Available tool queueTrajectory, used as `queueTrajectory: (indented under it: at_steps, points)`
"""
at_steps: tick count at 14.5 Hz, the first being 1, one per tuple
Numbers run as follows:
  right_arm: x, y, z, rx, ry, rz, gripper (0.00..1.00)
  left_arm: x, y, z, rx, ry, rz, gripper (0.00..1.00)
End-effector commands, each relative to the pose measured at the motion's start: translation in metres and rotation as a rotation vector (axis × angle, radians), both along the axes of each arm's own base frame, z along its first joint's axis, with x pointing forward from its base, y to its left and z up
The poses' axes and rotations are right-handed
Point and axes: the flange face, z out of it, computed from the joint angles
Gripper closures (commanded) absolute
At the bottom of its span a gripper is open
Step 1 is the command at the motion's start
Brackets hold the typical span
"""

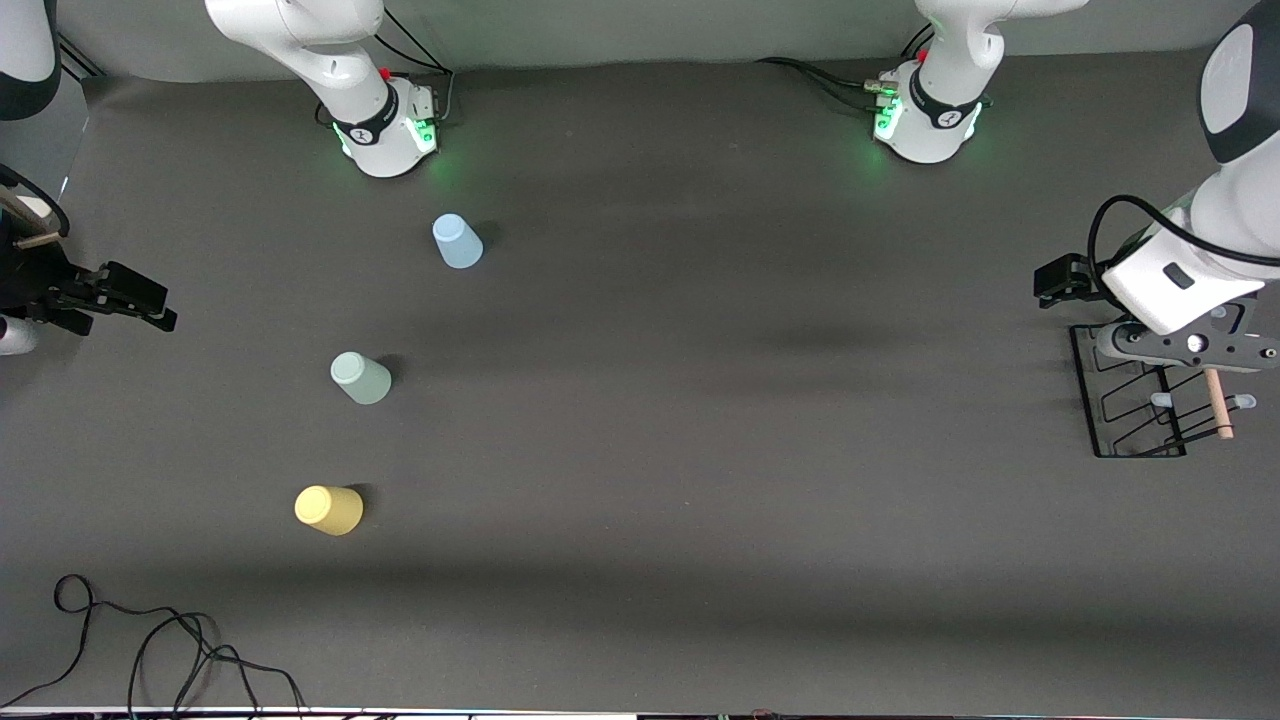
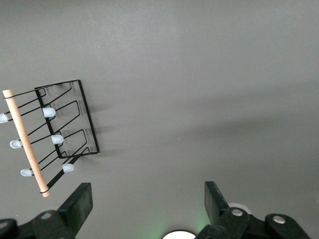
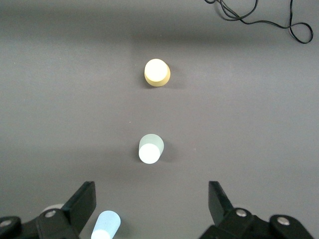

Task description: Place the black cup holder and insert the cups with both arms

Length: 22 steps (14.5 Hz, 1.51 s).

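Yellow cup [image 1: 329, 510], mint cup [image 1: 361, 378] and blue cup [image 1: 457, 241] stand upside down in a row toward the right arm's end of the table [image 1: 700, 450], probably so pegs can take them, while the black cup holder [image 1: 1140, 395] waits at the left arm's edge under the wide-open left gripper [image 2: 148, 206], and the right gripper [image 3: 152, 206], also wide open and empty, hangs high over the table.

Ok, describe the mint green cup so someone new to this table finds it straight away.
Start at the right arm's end of the table, where three upside-down cups stand in a line. The mint green cup is the middle one, nearer the front camera than the light blue cup and farther than the yellow cup.
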Motion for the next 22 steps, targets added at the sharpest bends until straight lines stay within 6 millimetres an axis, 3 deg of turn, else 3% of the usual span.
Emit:
queueTrajectory:
  at_steps: [1, 8, 11, 15, 19, 22]
  points:
    - [0.002, 0.002, 0.005, 0.003, -0.003, 0.01, 0.0, -0.011, 0.002, 0.007, -0.003, -0.002, 0.015, 0.0]
    - [0.002, 0.001, 0.005, 0.017, -0.003, 0.01, 0.0, -0.01, 0.004, 0.006, -0.001, 0.001, 0.02, 0.0]
    - [0.001, 0.001, 0.004, 0.017, 0.0, 0.01, 0.0, -0.008, 0.028, 0.008, 0.005, -0.002, 0.038, 0.0]
    - [0.001, 0.001, 0.004, 0.017, 0.0, 0.01, 0.0, -0.006, 0.078, 0.007, -0.008, 0.008, 0.035, 0.0]
    - [0.002, 0.001, 0.003, 0.017, 0.001, 0.01, 0.0, -0.003, 0.154, 0.0, -0.035, -0.006, -0.017, 0.0]
    - [0.002, 0.0, 0.002, 0.017, 0.003, 0.008, 0.0, 0.003, 0.207, -0.02, -0.033, -0.01, 0.019, 0.02]
